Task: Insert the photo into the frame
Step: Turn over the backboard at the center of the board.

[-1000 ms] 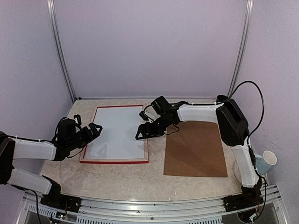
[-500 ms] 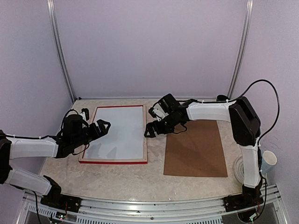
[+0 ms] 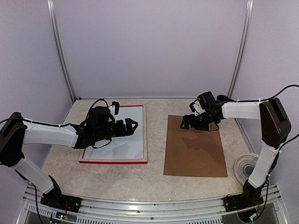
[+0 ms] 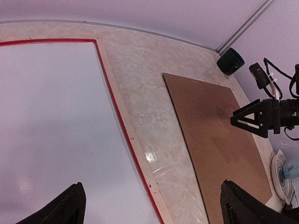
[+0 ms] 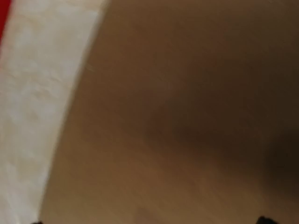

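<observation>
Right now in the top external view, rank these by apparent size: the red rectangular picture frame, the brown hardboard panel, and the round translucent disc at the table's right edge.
1. Red rectangular picture frame and brown hardboard panel: they look too alike in size to rank.
2. Round translucent disc: clearly the smallest.

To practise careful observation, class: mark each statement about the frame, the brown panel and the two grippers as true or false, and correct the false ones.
1. The frame lies flat, left of the brown panel. True.
2. The brown panel overlaps the frame. False: a strip of table separates them.
3. The left gripper is shut on the frame. False: it is open above the frame's white inside, holding nothing.
4. The right gripper is open over the panel's far left corner. True.
</observation>
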`<state>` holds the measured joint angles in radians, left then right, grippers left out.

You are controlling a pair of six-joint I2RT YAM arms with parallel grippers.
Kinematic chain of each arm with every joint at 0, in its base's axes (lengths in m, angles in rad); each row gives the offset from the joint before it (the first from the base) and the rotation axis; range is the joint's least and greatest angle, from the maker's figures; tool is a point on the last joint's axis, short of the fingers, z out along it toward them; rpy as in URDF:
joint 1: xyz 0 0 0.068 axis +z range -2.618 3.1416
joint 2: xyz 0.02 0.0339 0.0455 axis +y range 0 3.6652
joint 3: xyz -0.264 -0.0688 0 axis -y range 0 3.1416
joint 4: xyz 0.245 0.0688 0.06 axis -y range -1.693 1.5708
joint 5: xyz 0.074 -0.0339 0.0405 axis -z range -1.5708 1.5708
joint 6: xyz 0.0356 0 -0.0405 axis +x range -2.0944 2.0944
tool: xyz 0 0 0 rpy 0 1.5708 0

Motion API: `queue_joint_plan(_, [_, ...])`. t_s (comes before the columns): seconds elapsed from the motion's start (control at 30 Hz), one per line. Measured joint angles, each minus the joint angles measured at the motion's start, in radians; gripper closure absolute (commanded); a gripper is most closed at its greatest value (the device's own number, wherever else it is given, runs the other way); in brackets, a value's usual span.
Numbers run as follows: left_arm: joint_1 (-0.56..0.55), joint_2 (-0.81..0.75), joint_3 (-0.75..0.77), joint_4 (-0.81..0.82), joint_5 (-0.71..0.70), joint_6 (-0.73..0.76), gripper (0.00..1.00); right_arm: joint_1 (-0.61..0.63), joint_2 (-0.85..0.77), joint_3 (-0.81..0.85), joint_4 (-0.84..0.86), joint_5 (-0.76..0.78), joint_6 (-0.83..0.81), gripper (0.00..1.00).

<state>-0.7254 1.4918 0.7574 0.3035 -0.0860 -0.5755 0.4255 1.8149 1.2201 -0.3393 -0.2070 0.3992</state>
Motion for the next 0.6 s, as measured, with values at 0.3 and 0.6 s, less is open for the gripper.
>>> queue_joint_plan(0.3, [-0.122,0.19,0.216,-0.047,0.044,0.043,0.01,-0.15,-0.136,-0.178,-0.006,0.069,0.038,0.01])
queue_joint_plan(0.6, [-0.198,0.364,0.41,-0.098,0.116,0.064,0.01,-0.247,-0.217,-0.298,-0.005,0.12,0.085,0.01])
